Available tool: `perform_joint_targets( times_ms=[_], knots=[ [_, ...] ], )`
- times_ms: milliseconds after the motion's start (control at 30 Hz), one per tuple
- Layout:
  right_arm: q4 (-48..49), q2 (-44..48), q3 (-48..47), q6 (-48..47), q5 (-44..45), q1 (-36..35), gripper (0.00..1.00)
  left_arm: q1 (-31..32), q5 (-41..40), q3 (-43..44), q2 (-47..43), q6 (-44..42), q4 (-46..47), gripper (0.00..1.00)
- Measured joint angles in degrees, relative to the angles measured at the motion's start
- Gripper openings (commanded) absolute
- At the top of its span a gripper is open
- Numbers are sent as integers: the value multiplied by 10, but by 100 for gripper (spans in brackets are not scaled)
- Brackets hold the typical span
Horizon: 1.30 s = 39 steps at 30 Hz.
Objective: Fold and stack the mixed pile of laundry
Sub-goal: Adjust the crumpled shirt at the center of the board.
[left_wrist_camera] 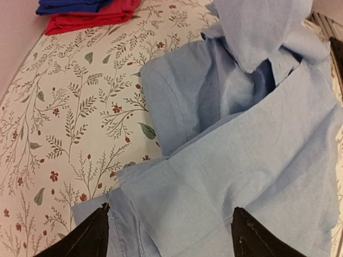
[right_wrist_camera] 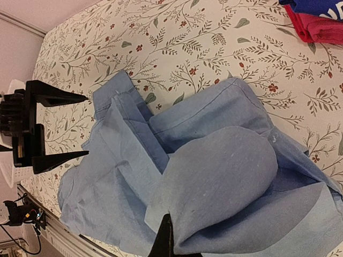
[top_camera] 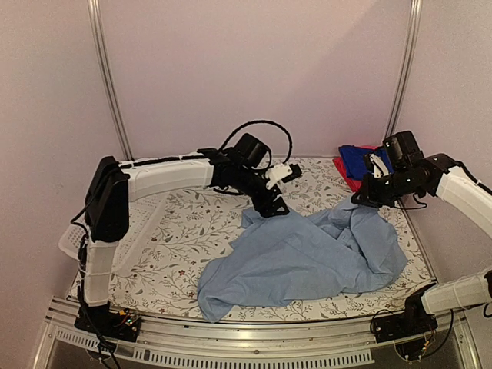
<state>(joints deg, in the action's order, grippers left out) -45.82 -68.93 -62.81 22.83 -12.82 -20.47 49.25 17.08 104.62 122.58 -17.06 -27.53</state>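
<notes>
1. Three garments on the floral table cover (top_camera: pixel 177 231); one lies loose and two are stacked.
2. One light-blue shirt (top_camera: pixel 300 261); crumpled across the middle and right of the cover, reaching the near edge; its folds overlap; its right side is drawn up into a peak.
3. One right gripper (top_camera: pixel 369 194); jaws together, clamped on that raised peak of the light-blue shirt; the cloth bulges and hangs beneath it; only a thin dark fingertip (right_wrist_camera: pixel 165 243) shows in its own wrist view, against the fabric.
4. One left gripper (top_camera: pixel 277 204); jaws wide apart, nothing between them clamped; it is at the far-left edge of the light-blue shirt; in its wrist view the two fingers (left_wrist_camera: pixel 80 238) straddle a hemmed corner of the shirt, one just beside the hem; whether it touches the cloth cannot be told.
5. One royal-blue shirt (top_camera: pixel 361 157); folded, with white print showing; at the far right corner of the cover, on top of item 6; just behind the right gripper, well apart from the left gripper.
6. One red-pink garment (top_camera: pixel 344 171); folded flat under the royal-blue shirt, its edge showing on the left; apart from the light-blue shirt.
</notes>
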Motion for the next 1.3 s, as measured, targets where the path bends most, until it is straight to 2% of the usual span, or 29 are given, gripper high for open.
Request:
perform_joint_targets(
  times_ms=[267,400,500,633,733,967,1133,1167,1300],
  knots=[
    [-12,0,-4,-18,3,1,0,-18,34,90,98,-160,-68,84],
    [-27,-3,-14,-30,5,3,0,-31,54,133,117,-196,-63,99],
    [-35,-7,-23,-38,7,4,0,-39,72,158,139,-210,-50,99],
    [-40,-14,-26,-45,7,8,0,-42,98,170,170,-222,-40,93],
    [-40,-21,-26,-47,8,11,0,-42,115,169,186,-227,-39,82],
    [-41,-33,-31,-50,7,15,0,-46,162,169,191,-237,-33,42],
    [-42,-36,-37,-53,7,20,0,-49,175,154,191,-243,-35,3],
    [-42,-37,-37,-54,7,21,0,-49,176,149,191,-243,-38,0],
    [-43,-38,-47,-53,7,30,0,-49,170,132,189,-247,-49,0]
  ],
)
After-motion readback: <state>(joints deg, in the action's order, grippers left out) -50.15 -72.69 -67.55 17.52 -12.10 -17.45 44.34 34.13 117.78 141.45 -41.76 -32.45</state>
